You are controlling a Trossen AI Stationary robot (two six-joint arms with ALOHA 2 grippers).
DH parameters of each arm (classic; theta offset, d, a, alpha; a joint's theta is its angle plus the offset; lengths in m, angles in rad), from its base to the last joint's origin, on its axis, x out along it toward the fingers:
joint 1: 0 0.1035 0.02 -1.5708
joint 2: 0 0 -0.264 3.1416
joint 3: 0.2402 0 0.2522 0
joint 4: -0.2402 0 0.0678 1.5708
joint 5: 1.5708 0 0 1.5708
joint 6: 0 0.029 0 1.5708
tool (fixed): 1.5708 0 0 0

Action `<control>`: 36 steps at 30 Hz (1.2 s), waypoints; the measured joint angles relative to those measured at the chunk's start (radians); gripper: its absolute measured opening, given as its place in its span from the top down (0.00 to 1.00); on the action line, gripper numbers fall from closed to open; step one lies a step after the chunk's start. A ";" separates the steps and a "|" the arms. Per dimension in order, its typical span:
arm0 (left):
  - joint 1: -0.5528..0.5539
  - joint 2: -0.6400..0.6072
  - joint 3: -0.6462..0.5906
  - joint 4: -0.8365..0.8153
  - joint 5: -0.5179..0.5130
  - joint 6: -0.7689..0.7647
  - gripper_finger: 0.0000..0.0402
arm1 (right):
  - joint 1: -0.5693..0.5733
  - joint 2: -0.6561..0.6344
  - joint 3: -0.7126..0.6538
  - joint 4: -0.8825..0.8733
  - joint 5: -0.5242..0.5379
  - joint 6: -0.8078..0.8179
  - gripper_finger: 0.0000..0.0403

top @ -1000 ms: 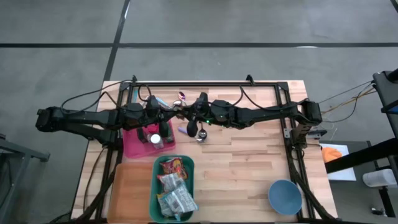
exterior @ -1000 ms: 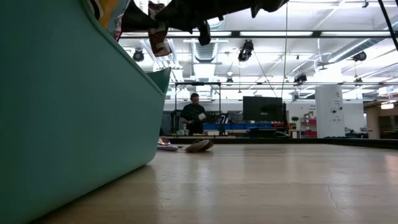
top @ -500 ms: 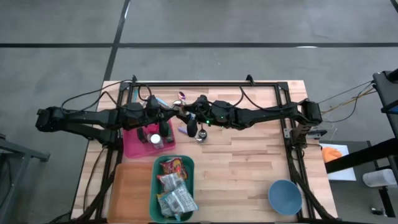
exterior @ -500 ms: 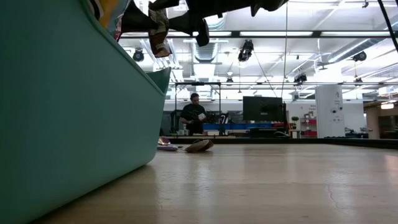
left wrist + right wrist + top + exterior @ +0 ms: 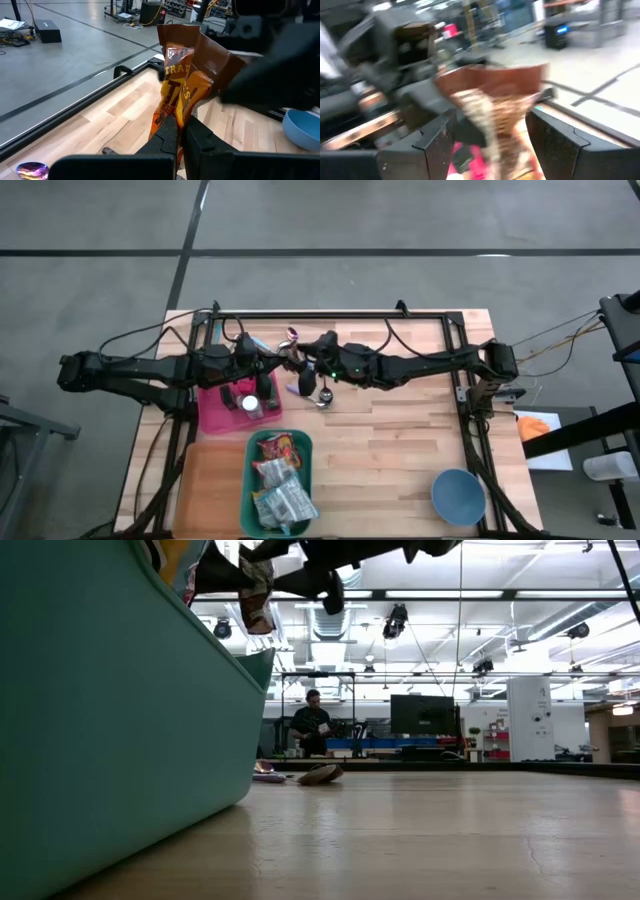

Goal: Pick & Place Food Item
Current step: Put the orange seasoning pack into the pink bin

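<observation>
An orange-brown snack packet hangs in the air over the table's far middle, by the pink bin's far right corner. My left gripper reaches in from the table's left and is shut on it. My right gripper comes from the table's right. It is open, with one finger on either side of the packet; whether they touch it I cannot tell. In the low view the packet shows high up between the two dark grippers. My left gripper pinches one end of the packet between its two fingers. The fingers come about level from the table's left. The packet is lifted clear of the table and sticks out beyond the fingertips, crumpled along its length.
A teal bin with several snack packets stands at the near middle beside an orange tray. A blue bowl sits near right. Utensils, one with a purple handle, lie under and behind the grippers. A black frame rims the table.
My right gripper has rolled a little at the wrist, and it has opened wider. The packet and my left gripper have stayed where they were.
</observation>
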 joint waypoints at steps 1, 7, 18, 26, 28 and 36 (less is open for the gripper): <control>0.000 0.000 0.000 -0.001 0.000 0.000 1.00 | 0.001 -0.002 0.000 -0.001 0.043 0.000 0.42; 0.000 0.000 0.000 0.000 -0.003 0.000 1.00 | 0.024 -0.039 0.000 -0.046 0.143 0.005 0.42; 0.000 0.000 0.000 0.000 -0.046 0.003 1.00 | 0.072 -0.166 0.000 -0.454 0.146 0.001 0.42; 0.000 -0.001 0.004 -0.048 -0.052 0.000 1.00 | 0.072 -0.243 0.000 -0.721 0.146 0.023 0.42; 0.000 -0.002 0.012 -0.069 -0.052 -0.001 1.00 | 0.072 -0.258 0.000 -0.765 0.146 0.056 0.42; 0.000 -0.006 0.140 -0.373 -0.052 -0.067 1.00 | 0.072 -0.310 0.000 -0.853 0.146 0.188 0.42</control>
